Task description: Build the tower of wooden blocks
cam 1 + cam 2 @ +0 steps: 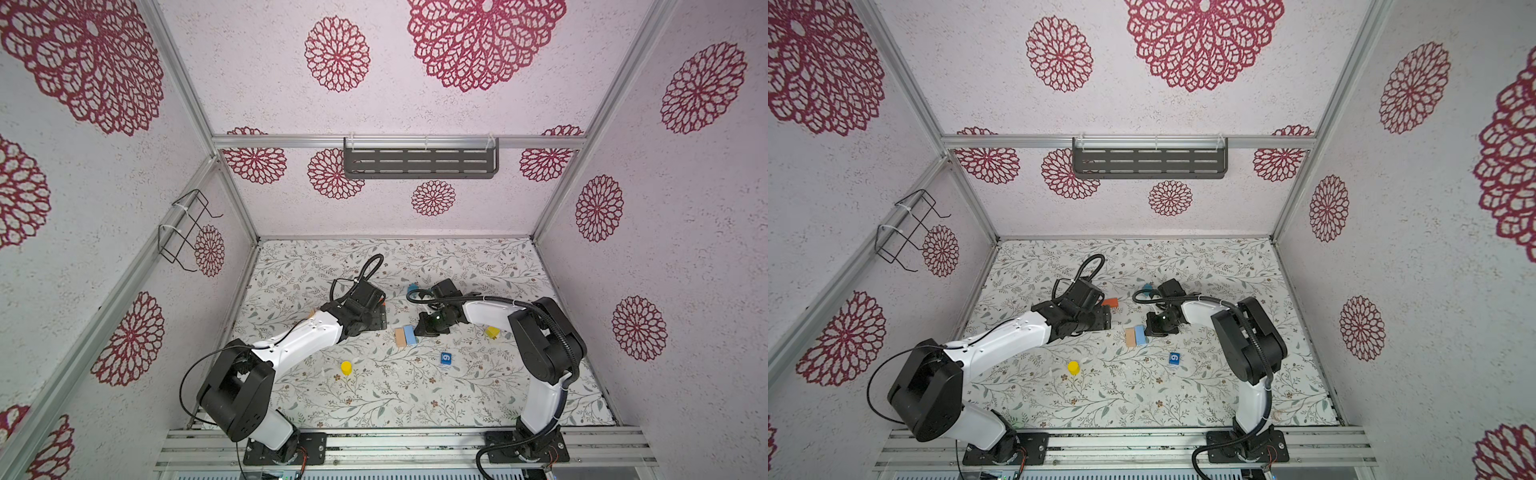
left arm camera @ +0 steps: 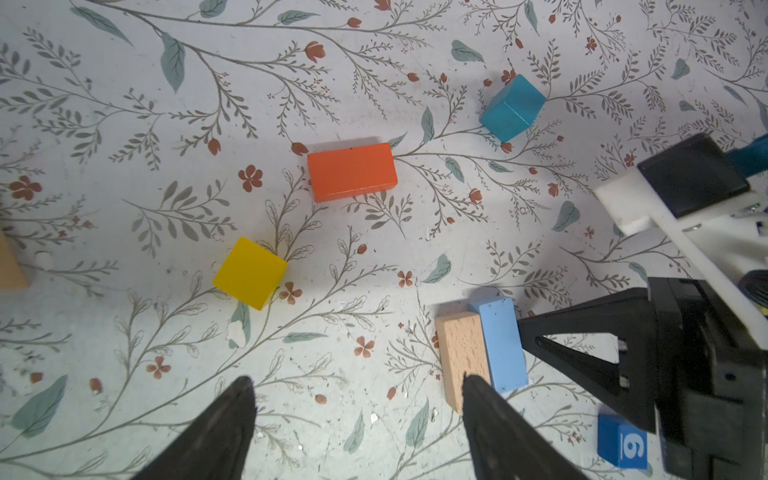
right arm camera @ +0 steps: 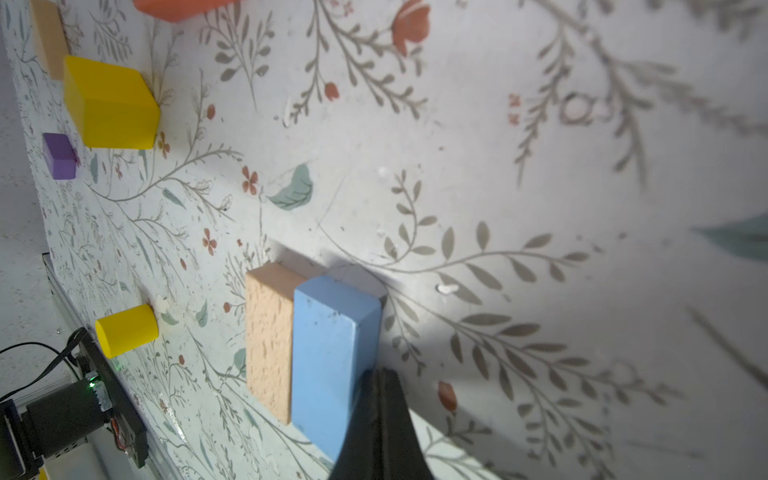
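Note:
The blocks lie loose on the floral table, none stacked. A tan brick (image 1: pixel 400 337) and a light blue brick (image 1: pixel 410 334) lie side by side at mid-table. My right gripper (image 3: pixel 380 374) is shut and empty, its tip against the light blue brick's (image 3: pixel 332 357) long side. My left gripper (image 2: pixel 357 386) hangs open above bare table, one fingertip (image 2: pixel 478 395) over the tan brick's (image 2: pixel 461 357) end. Ahead of it lie an orange brick (image 2: pixel 352 171), a yellow cube (image 2: pixel 250 273) and a teal cube (image 2: pixel 512 107). A yellow cylinder (image 1: pixel 346 368) and a blue cube marked 6 (image 1: pixel 445 359) sit nearer the front.
Another yellow block (image 1: pixel 493 331) lies beside the right arm's elbow. A purple cube (image 3: pixel 60 156) and a second tan block (image 3: pixel 48 37) sit towards the left arm's side. A dark shelf (image 1: pixel 421 162) hangs on the back wall, a wire rack (image 1: pixel 187 230) on the left wall.

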### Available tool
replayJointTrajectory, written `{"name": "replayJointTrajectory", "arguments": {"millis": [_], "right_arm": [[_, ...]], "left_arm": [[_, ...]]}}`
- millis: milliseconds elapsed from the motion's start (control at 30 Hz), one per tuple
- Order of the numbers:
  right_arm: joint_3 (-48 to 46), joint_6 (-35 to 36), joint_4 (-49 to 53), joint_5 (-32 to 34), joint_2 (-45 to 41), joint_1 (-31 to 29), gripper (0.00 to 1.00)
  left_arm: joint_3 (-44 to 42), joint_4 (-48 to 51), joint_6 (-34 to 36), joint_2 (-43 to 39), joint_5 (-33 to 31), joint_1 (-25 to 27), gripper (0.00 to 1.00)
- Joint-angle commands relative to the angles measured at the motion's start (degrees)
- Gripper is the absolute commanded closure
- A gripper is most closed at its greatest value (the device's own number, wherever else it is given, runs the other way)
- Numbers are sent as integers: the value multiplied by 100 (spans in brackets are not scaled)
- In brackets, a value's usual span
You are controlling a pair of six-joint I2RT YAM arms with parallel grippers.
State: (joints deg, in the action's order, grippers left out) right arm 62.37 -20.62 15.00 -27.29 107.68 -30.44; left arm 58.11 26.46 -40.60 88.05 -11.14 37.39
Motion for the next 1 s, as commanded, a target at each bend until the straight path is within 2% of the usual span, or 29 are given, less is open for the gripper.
{"name": "replayJointTrajectory", "arguments": {"millis": [0, 433, 633, 733, 867, 967], "right_arm": [[76, -55, 2, -17, -87, -25, 100], [-160, -74, 37, 136, -421, -13, 100], [-126, 67, 322, 370, -860, 104, 75], [-25, 208, 620, 638, -1097, 143, 60], [-43, 299, 848, 927, -1441, 225, 50], [-223, 256, 817, 1052, -1804, 363, 41]], "left_arm": [[-71, 21, -89, -216, -126, -12, 18], [56, 236, 34, -320, -183, -77, 15], [479, 733, 194, -170, -289, -167, 13], [648, 905, 271, -153, -319, -252, 8], [974, 1159, 348, 46, -310, -386, 0], [1253, 1323, 395, 238, -361, -423, 2]]}}
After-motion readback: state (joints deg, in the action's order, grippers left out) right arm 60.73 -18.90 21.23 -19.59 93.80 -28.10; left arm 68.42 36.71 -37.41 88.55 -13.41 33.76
